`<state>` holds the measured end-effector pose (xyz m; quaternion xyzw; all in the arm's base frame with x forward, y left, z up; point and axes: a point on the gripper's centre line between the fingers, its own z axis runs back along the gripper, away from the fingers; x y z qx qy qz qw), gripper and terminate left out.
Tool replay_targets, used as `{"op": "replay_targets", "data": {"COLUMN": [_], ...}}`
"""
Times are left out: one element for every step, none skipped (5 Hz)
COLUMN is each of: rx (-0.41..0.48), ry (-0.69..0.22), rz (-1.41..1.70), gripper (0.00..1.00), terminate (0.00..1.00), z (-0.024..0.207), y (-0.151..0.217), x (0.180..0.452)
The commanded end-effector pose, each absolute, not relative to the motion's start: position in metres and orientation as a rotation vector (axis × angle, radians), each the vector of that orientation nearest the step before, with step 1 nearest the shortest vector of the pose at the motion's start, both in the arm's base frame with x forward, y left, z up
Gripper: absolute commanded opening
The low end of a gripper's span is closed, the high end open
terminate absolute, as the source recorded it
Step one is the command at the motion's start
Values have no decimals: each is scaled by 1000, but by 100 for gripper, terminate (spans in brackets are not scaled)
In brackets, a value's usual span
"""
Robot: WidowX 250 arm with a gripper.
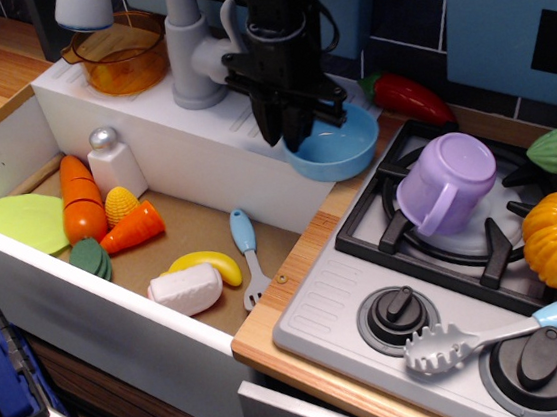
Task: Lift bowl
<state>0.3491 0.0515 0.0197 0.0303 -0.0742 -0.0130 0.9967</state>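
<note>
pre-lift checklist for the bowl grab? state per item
1. Gripper at the near-left rim of the bowl: ok.
2. Fingers closed on the rim: looks ok; actual contact cannot tell.
3. Bowl level on the counter edge, not yet raised: ok.
4. Bowl empty: ok.
5. Purple mug apart from the bowl: ok.
6. Faucet close to the arm, watch on ascent: yes.
</note>
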Motion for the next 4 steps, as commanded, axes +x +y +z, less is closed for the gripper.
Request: {"op": "replay_targets", "data": {"rx": [54, 71, 77, 85], "ry": [-200, -173, -149, -142], "rz": [-11, -6, 1, 5], "gripper": [0, 0, 0, 0], "terminate": [0, 0, 0, 100], "z": [57, 97, 134, 158], "y": [52, 56, 58, 58], "x": [357, 358, 358, 357]}}
